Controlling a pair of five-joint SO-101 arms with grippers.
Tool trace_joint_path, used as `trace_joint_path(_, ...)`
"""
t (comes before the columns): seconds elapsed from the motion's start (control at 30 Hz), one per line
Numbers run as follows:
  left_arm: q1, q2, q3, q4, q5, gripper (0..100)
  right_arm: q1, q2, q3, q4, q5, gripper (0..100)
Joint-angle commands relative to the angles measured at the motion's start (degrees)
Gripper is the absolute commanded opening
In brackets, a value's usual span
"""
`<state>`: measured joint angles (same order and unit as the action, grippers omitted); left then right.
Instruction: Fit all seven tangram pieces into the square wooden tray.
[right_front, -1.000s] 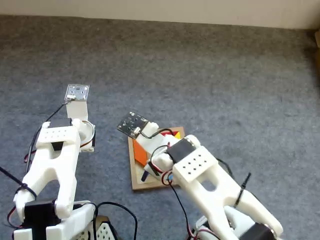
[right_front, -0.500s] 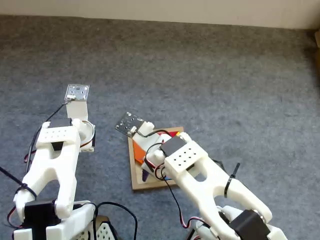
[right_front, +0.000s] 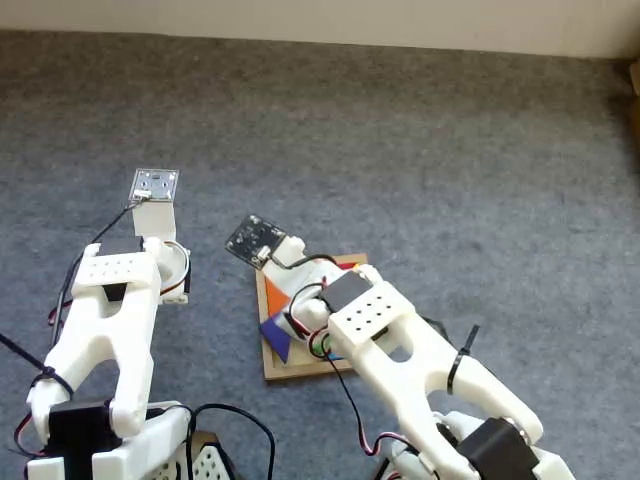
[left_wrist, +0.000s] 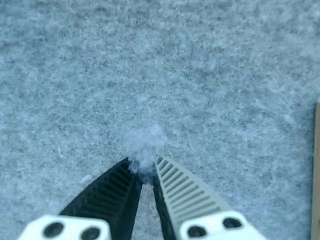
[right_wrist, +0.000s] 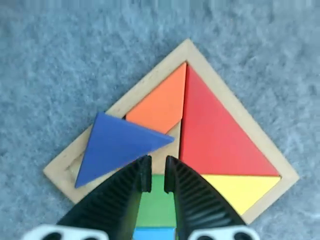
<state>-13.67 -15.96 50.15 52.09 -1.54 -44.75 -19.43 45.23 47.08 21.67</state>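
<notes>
Blue triangle (right_wrist: 116, 146) unseated in wooden tray (right_wrist: 235, 109).
Askew over tray rim; right jaws together, empty. Next: nudge it flat.

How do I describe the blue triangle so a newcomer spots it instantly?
Find the square wooden tray on the grey carpet, under the right claw. The blue triangle lies at the tray's corner beside the orange piece. Unlike that one, the red piece and the yellow piece, which sit flat inside, it lies askew with one corner over the rim.
</notes>
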Motion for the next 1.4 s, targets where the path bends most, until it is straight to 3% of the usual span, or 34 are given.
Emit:
trace_joint_path(0.0,-0.4,-1.89,-0.31,-0.35,0.0,0,-1.45,-0.4,-0.57,-4.79,-4.84,5.3)
trace_joint_path(0.2,-0.4,-1.89,-0.31,-0.35,0.0,0,-5.85,-0.13,-0.13,-13.41,-15.3,5.3)
trace_joint_path(0.47,-0.57,-1.89,-0.31,-0.35,0.0,0,-9.1,9.1,1.45,-17.01,-16.09,5.3)
trace_joint_path(0.97,-0.66,-1.89,-0.31,-0.35,0.0,0,-9.19,9.8,-3.74,-1.36,-15.91,5.3)
trace_joint_path(1.1,-0.57,-1.89,-0.31,-0.35,0.0,0,-8.92,9.71,-7.87,3.3,-11.78,5.3)
trace_joint_path(1.37,-0.57,-1.89,-0.31,-0.35,0.0,0,-6.81,-1.89,-6.11,5.49,-11.25,5.2)
